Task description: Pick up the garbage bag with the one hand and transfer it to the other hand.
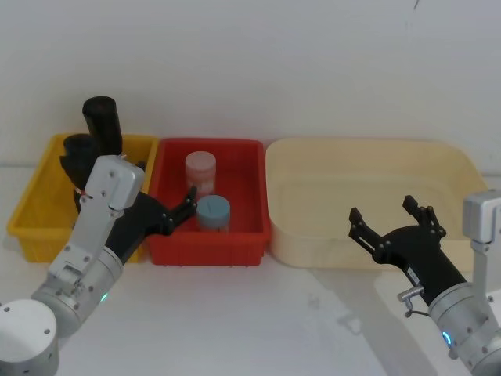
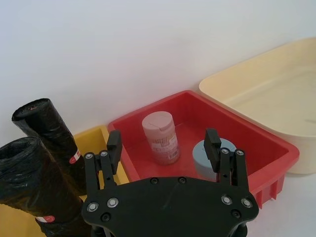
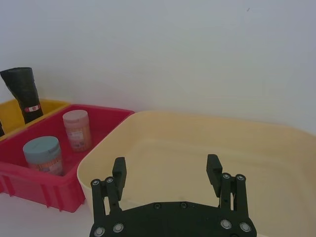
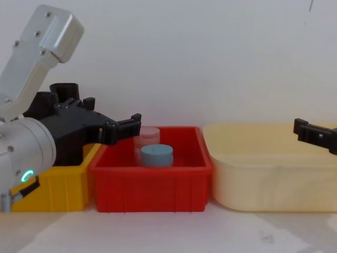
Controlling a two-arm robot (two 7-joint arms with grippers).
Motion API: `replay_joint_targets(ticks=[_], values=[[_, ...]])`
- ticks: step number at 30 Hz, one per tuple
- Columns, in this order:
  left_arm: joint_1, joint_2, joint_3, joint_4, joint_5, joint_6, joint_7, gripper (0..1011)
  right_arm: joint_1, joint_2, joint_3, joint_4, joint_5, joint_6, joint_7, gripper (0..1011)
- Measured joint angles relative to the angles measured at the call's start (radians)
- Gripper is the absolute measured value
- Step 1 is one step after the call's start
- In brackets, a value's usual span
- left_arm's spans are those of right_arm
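Two black garbage bag rolls stand in the yellow bin (image 1: pixel 31 215): a taller garbage bag (image 1: pixel 104 121) at the back and a second roll (image 1: pixel 78 153) in front of it. In the left wrist view the back roll (image 2: pixel 47 128) and the nearer roll (image 2: pixel 27 177) both show red-and-white labels. My left gripper (image 1: pixel 168 211), on the green-lit arm, is open. It hovers over the border of the yellow and red bins, right of the rolls and touching nothing. My right gripper (image 1: pixel 383 213) is open and empty over the front of the cream tub (image 1: pixel 313 235).
The red bin (image 1: pixel 207 247) holds a pink jar (image 1: pixel 200 168) and a blue-lidded jar (image 1: pixel 213 211), just ahead of my left fingertips. The three containers stand side by side against a white wall. Bare white table lies in front of them.
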Motion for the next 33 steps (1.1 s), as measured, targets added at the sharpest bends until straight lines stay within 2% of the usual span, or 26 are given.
replay_joint_targets(ticks=[21, 26, 33], values=[[-0.001, 0.001, 0.0, -0.001, 0.001, 0.003, -0.001, 1001, 0.013, -0.001, 0.001, 0.009, 0.007, 0.009, 0.012, 1001], [-0.005, 0.014, -0.006, -0.031, 0.001, 0.034, -0.011, 1001, 0.041, 0.0, 0.001, 0.026, 0.025, 0.031, 0.042, 1001], [0.019, 0.072, -0.049, -0.131, -0.025, 0.117, -0.043, 1001, 0.11, 0.017, -0.003, 0.06, 0.07, 0.091, 0.123, 1001]])
